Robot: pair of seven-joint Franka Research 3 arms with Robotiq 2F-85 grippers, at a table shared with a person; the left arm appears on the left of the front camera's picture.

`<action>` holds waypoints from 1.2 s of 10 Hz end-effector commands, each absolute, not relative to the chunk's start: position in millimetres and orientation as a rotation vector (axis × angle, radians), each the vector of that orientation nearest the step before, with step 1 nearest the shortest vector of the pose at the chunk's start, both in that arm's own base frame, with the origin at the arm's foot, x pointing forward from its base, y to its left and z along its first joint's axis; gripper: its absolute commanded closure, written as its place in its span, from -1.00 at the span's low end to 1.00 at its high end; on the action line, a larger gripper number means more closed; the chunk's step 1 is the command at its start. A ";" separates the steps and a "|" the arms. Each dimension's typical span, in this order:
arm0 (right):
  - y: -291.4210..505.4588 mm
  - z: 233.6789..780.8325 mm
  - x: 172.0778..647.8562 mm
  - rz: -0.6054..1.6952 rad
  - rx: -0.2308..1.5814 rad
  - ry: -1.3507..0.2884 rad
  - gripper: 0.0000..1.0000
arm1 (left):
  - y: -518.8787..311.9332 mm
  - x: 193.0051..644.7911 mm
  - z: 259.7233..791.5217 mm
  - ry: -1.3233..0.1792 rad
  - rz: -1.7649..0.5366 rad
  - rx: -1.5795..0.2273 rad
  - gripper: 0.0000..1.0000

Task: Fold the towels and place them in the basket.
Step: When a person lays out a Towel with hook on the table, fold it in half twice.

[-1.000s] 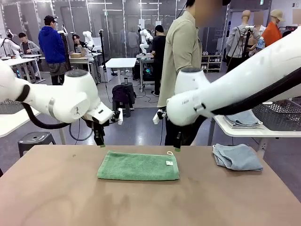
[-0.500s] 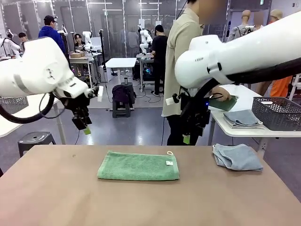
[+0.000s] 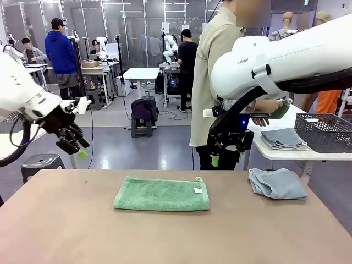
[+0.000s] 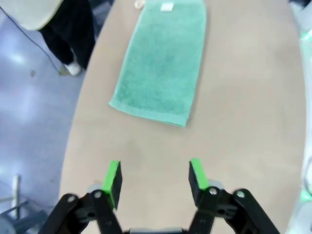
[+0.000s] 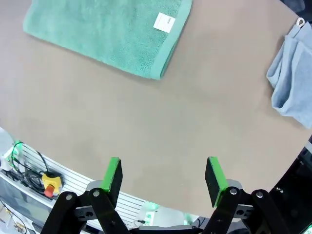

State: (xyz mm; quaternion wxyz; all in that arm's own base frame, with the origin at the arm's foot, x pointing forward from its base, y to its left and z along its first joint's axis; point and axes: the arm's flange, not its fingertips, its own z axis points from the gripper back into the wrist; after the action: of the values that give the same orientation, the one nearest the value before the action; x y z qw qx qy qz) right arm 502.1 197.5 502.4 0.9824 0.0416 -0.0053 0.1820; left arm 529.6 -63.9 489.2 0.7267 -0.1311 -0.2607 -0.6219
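Observation:
A mint green towel (image 3: 162, 193) lies folded flat in the middle of the table, its white tag at the right end. A crumpled blue-grey towel (image 3: 278, 183) sits at the table's far right. My left gripper (image 3: 77, 146) hangs open in the air above the table's far left edge. My right gripper (image 3: 215, 159) hovers open above the far edge, between the two towels. The left wrist view shows the left gripper (image 4: 155, 176) empty with the green towel (image 4: 163, 63) ahead. Below the right gripper (image 5: 164, 175), also empty, lie the green towel (image 5: 105, 34) and the blue-grey one (image 5: 290, 73). The dark mesh basket (image 3: 324, 132) stands on a side table.
A person stands behind the table's far edge, a hand holding a green cloth (image 3: 280, 110) over the white side table (image 3: 286, 154). Folded blue-grey towels (image 3: 283, 138) lie beside the basket. The near half of the brown table (image 3: 165, 236) is bare.
Both arms have lifted off the green towel's far edge. The left arm swung out to the left, the right rose and shifted right with its jaws widening. The towel lies unmoved.

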 end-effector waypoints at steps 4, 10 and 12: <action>198.3 504.2 504.8 0.384 0.071 -0.010 -0.71 | -23.8 527.3 474.3 -0.671 -1.432 -0.480 -0.40; 195.7 468.7 497.6 -0.144 0.318 -0.014 -1.00 | -25.8 541.9 464.6 -0.690 -1.438 -0.602 -0.40; 194.1 452.1 497.9 -0.212 0.367 -0.093 -1.00 | -27.2 535.7 463.8 -0.667 -1.436 -0.569 -0.40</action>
State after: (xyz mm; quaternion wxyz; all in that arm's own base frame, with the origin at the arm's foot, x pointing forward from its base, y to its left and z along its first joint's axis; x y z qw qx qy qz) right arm 508.5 190.7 462.1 0.9810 0.1734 -0.0154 -0.0860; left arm 538.7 -30.2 460.7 0.6661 -0.2537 -0.2928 -0.6373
